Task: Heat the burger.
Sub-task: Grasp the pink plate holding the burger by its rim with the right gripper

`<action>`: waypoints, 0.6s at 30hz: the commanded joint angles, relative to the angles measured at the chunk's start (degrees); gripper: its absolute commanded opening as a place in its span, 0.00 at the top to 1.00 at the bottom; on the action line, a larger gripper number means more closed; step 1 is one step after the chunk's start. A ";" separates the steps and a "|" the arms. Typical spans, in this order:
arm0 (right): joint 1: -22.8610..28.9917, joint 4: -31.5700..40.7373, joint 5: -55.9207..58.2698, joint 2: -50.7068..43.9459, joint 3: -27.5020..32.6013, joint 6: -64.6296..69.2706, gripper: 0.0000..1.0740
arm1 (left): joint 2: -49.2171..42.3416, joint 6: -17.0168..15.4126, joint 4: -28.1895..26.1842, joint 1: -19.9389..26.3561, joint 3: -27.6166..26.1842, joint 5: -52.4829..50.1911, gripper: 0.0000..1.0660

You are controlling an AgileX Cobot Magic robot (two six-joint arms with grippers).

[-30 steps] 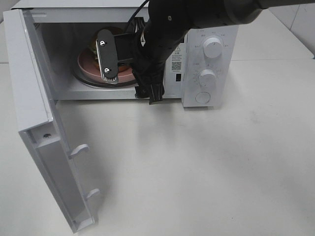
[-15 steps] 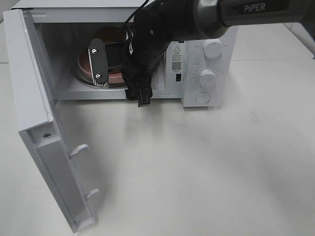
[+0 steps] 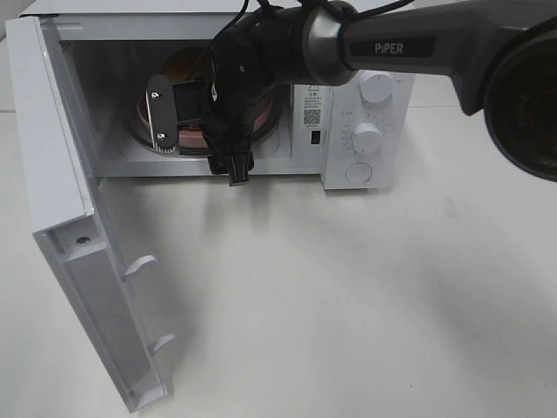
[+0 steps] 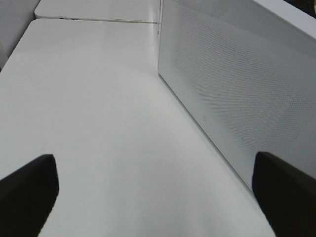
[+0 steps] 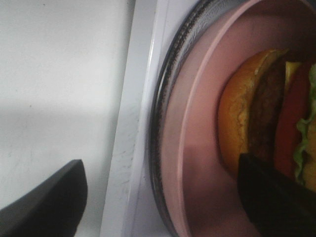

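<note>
Only right wrist view shows burger [image 5: 266, 118] layers on pink plate [image 5: 197, 148].

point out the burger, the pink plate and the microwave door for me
burger [image 5: 242, 118], right wrist view, on the bun
plate [image 5: 197, 163], right wrist view, on its bare pink surface beside the burger
door [image 3: 52, 165], exterior high view, on the open door's upper edge
</note>
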 commanded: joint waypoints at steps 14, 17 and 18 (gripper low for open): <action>1.15 2.52 1.32 7.56 -10.14 2.29 0.27 | -0.97 -0.34 -0.23 0.11 0.06 -0.63 0.06; 1.49 2.46 1.09 7.73 -10.71 2.29 0.29 | -0.97 -0.34 -0.23 0.11 0.06 -0.63 0.06; 2.01 2.46 0.06 7.73 -10.83 2.46 0.32 | -0.97 -0.34 -0.23 0.11 0.06 -0.63 0.06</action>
